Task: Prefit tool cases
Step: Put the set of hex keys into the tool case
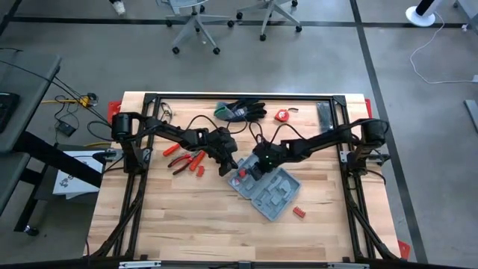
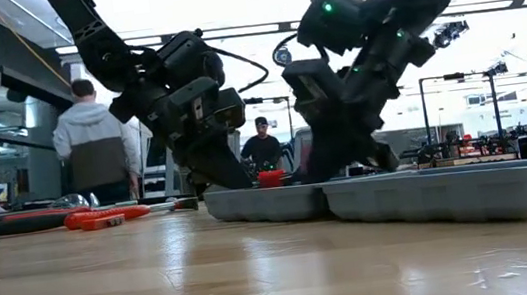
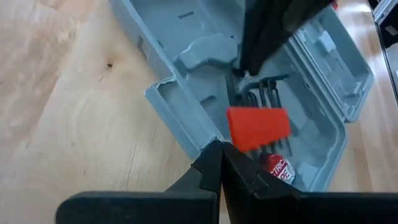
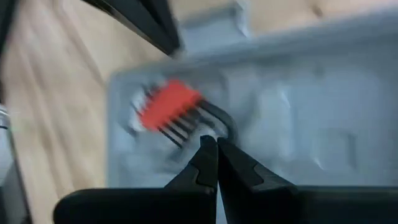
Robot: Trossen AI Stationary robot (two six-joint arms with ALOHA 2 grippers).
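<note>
Grey-blue plastic tool case [image 1: 275,193] lies open and flat on the wooden tabletop [image 1: 194,217], right of centre, set at a slant to the table edges. Two shallow halves joined along a hinge; rounded corners; moulded recesses of varied shapes inside. From table height it reads as two low trays side by side.

Contents at the end nearest the arms: a red holder with a row of dark hex keys [image 3: 258,127] in one recess, and just beside it a round red-and-white label [image 3: 278,168], partly hidden.

Left gripper [image 1: 230,166] sits at the case's near corner, fingers [image 3: 211,168] pressed together, holding nothing, tips just at the case rim. Right gripper [image 1: 252,169] is over the same end of the case, fingers [image 4: 214,158] likewise closed and empty, tips right beside the hex keys; contact cannot be told.

Elsewhere on the tabletop: red-handled pliers [image 1: 184,161] to the left, a small red block [image 1: 299,212] just off the case's right side, black-and-green gloves [image 1: 239,110] and a red tape measure [image 1: 281,114] near the far edge.

People stand in the room beyond.
</note>
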